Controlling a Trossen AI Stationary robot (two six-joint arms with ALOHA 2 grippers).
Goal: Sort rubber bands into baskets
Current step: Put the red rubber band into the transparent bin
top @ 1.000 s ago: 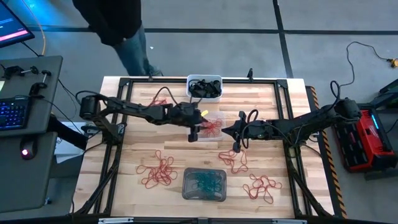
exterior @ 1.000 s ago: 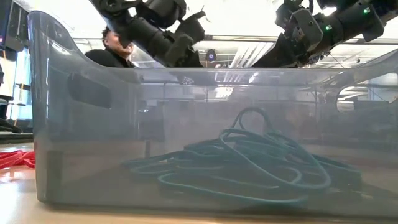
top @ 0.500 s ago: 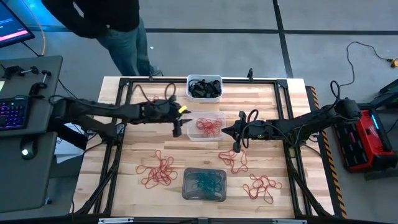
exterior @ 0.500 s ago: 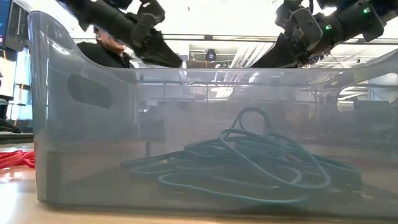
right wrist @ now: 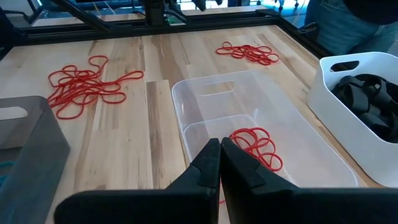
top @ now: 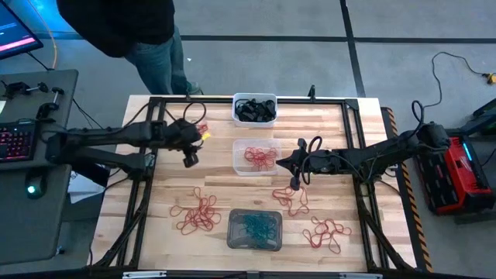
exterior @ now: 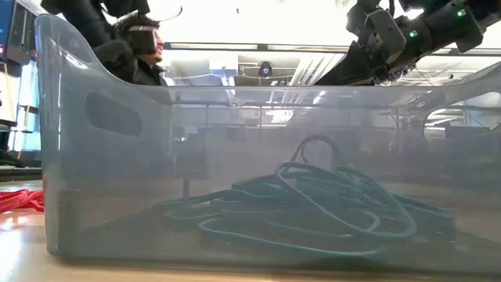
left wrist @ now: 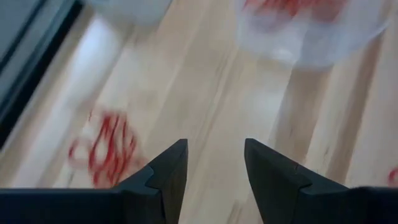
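Note:
The clear basket point(top: 256, 156) holds a few red rubber bands point(right wrist: 255, 146) and stands at the table's middle. The white basket point(top: 254, 108) with black bands stands at the far edge. The grey basket point(top: 254, 230) with teal bands point(exterior: 313, 196) stands at the near edge. My left gripper point(top: 190, 159) is open and empty above bare wood left of the clear basket, near a small red pile point(left wrist: 106, 149). My right gripper point(top: 294, 184) is shut and empty just right of the clear basket's near corner, and its tips point(right wrist: 219, 152) show before that basket.
Loose red band piles lie on the wood at the near left point(top: 198, 215), the near middle point(top: 291, 200), the near right point(top: 327, 232) and the far left point(top: 200, 128). A black frame point(top: 155, 101) rims the table. A person point(top: 132, 31) stands beyond the far left corner.
My left gripper has gone from over the clear basket's left side toward the table's left edge, at about the same height. The red bands stay in the clear basket.

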